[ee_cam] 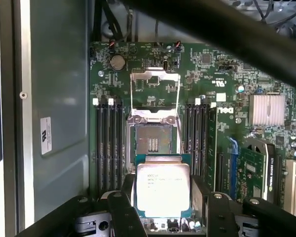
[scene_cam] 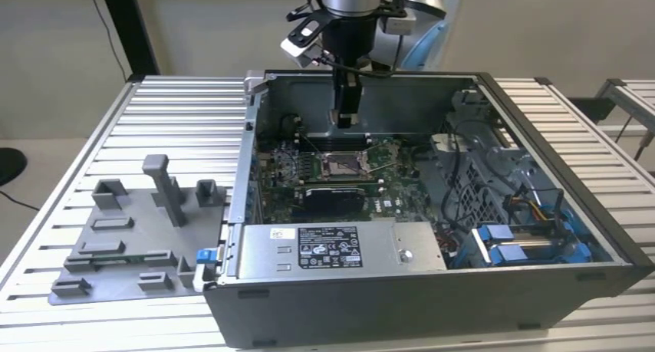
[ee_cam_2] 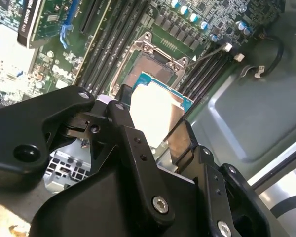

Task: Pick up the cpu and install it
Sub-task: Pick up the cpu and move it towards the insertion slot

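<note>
The tool point(scene_cam: 345, 120) is clenched on the cpu point(ee_cam: 163, 190), a flat square chip with a pale silver-grey metal top and a thin teal rim. Pinched between the fingers point(ee_cam_2: 180, 143), it hangs over the open socket point(ee_cam: 153, 143).

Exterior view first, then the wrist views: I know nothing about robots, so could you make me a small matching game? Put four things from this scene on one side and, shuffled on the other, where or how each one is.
Things
1. cpu
2. socket
3. silver box with a white label
4. grey tray

Place or state
A. on the table, outside the case, at the exterior view's left
B. clamped in the gripper, above the green board
C. open, with nothing in it
D. inside the case, against its near wall in the exterior view

Pairs: 1-B, 2-C, 3-D, 4-A
</note>
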